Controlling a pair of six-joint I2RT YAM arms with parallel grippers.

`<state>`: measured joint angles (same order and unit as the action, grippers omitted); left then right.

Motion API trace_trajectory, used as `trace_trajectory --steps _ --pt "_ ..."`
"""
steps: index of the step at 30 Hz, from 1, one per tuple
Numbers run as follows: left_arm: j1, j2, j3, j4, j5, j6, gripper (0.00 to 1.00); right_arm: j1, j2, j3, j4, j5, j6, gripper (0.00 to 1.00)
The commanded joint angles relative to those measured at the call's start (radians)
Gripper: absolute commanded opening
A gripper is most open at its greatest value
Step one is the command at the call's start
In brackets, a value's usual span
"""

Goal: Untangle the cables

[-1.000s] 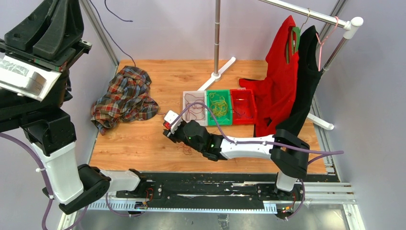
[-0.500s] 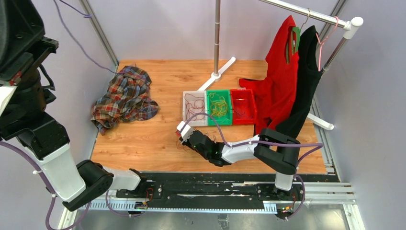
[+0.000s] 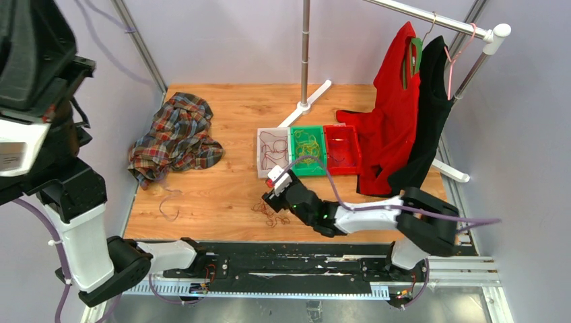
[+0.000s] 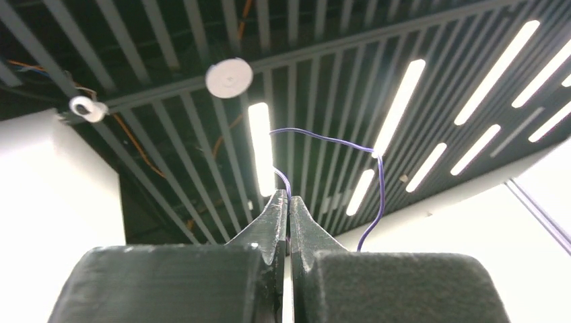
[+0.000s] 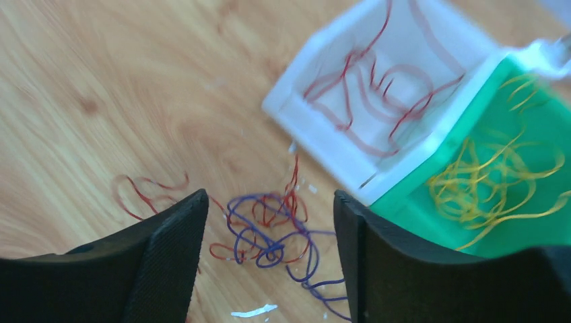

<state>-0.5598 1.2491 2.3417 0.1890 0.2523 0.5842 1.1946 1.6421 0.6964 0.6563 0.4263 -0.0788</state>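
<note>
A small tangle of purple and dark red cables (image 3: 271,215) lies on the wooden table near the front. In the right wrist view the tangle (image 5: 273,232) sits between and just beyond my open right gripper (image 5: 269,202). The right gripper (image 3: 271,197) hovers low over it and is empty. A loose red strand (image 5: 145,192) lies to its left. My left gripper (image 4: 288,198) is raised high, pointing at the ceiling, and is shut on a thin purple cable (image 4: 377,182). Its fingertips are outside the top view. A thin purple strand (image 3: 167,202) lies on the table at the left.
Three bins stand mid-table: white (image 3: 261,161) with red cables, green (image 3: 323,158) with yellow cables, red (image 3: 355,151). A plaid shirt (image 3: 176,138) lies at the left. A clothes rack pole (image 3: 305,54) stands behind, with red (image 3: 394,108) and black (image 3: 431,101) garments at the right.
My right gripper has moved right and nearer, uncovering the tangle in front of it. The left arm has shifted, and a purple strand now lies on the table at the left.
</note>
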Motion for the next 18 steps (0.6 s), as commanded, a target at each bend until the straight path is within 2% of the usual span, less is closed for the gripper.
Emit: trace_trajectory --steps 1,7,11,15,18 --pt "-0.006 -0.032 -0.086 -0.011 0.060 0.002 0.00 -0.010 -0.226 0.046 -0.058 -0.069 0.022 0.70" --pt "-0.006 -0.021 -0.108 -0.088 0.034 -0.122 0.00 -0.010 -0.420 0.146 -0.173 -0.165 -0.054 0.73" --pt "-0.006 -0.029 -0.162 -0.169 0.064 -0.188 0.00 -0.010 -0.524 0.243 -0.236 -0.234 -0.121 0.73" --pt "-0.006 0.021 -0.112 -0.331 0.141 -0.204 0.00 -0.010 -0.548 0.337 -0.266 -0.275 -0.182 0.74" --pt "-0.006 0.043 -0.111 -0.358 0.165 -0.219 0.00 -0.010 -0.516 0.412 -0.309 -0.319 -0.213 0.74"
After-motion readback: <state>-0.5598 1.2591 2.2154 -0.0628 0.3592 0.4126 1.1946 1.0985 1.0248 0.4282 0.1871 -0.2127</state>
